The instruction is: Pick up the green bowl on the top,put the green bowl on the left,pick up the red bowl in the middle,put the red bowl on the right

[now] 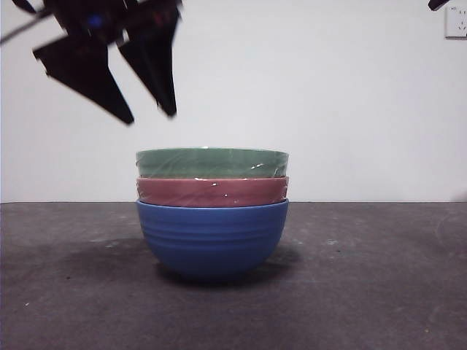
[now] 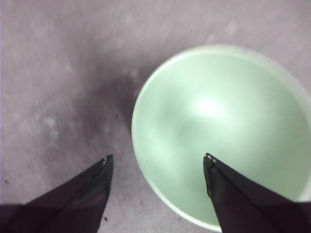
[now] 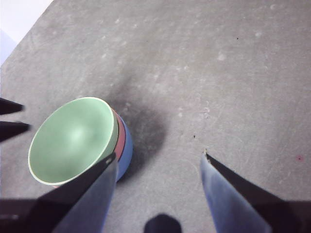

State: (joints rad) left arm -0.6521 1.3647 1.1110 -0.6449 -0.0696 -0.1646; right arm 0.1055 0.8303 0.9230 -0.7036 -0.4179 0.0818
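Three ribbed bowls stand stacked in the middle of the table. The green bowl point(image 1: 211, 162) is on top, the red bowl point(image 1: 211, 192) is under it, and a blue bowl point(image 1: 211, 237) is at the bottom. My left gripper point(image 1: 149, 117) hangs open above the stack's left side, clear of the green bowl's rim; in the left wrist view its jaws straddle the rim of the green bowl point(image 2: 218, 131). My right gripper point(image 3: 158, 158) is open and empty, high above the table. The right wrist view shows the green bowl point(image 3: 73, 138) and the red bowl's edge point(image 3: 121, 141).
The dark grey table point(image 1: 379, 292) spreads to both sides of the stack. A white wall stands behind, with a socket point(image 1: 456, 22) at the top right. A black arm tip point(image 1: 438, 4) shows at the top right corner.
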